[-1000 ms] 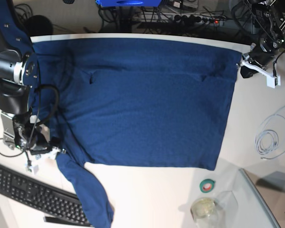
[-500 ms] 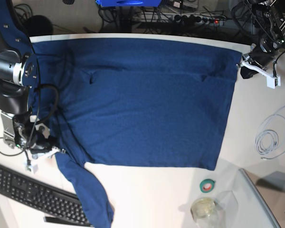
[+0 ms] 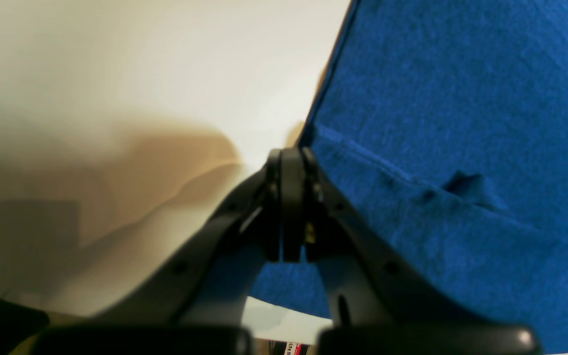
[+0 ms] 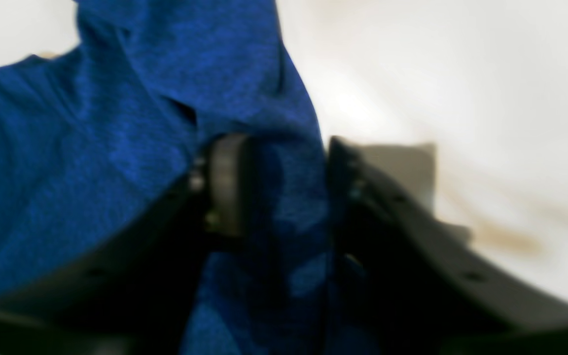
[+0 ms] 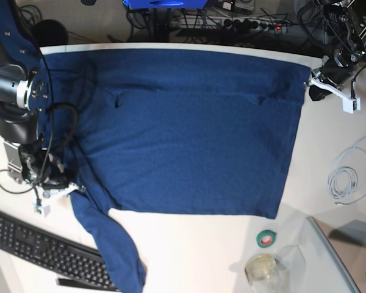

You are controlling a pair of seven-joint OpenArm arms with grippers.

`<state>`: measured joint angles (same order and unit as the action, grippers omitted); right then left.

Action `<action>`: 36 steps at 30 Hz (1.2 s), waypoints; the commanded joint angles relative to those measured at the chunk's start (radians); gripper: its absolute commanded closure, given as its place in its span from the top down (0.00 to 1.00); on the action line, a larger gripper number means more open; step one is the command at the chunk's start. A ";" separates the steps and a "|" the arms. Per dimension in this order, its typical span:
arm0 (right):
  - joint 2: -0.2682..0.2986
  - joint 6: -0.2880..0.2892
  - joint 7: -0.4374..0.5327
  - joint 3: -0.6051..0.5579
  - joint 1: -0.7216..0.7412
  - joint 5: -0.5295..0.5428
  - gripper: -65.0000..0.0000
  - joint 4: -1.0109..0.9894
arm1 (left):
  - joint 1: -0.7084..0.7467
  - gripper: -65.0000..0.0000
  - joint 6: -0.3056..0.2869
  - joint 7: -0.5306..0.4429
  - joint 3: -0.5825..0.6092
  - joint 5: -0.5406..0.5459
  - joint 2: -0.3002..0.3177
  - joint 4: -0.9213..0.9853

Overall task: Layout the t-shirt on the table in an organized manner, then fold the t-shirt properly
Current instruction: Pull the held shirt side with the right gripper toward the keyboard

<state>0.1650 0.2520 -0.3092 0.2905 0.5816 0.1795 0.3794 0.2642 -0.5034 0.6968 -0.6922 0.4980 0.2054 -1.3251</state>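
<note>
Probably a lab: keyboard (image 5: 46,250), power strip (image 5: 244,24), loose cables (image 5: 344,177).

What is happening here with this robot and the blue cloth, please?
A two-armed robot is laying out a navy t-shirt on the white table. The shirt lies mostly flat. The left gripper is shut at a corner of the hem. The right gripper has sleeve fabric between its fingers, which have a gap between them. One sleeve trails toward a black keyboard.

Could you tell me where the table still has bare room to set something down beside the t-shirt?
Bare table runs below the t-shirt hem, between the hanging sleeve and the green tape roll. Another patch lies right of the shirt, above the white cable coil. It is crowded near the keyboard and jar.
</note>
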 commanded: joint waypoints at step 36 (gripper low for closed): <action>-0.028 -0.059 -0.075 0.000 -0.048 0.007 0.50 0.261 | -0.004 0.00 -0.007 -0.016 -0.004 0.011 0.032 -0.015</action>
<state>0.1341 0.1898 -0.4088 0.2901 0.4908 0.1799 0.6174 0.2626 -0.5037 0.6971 -0.6899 0.4980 0.2214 -1.3247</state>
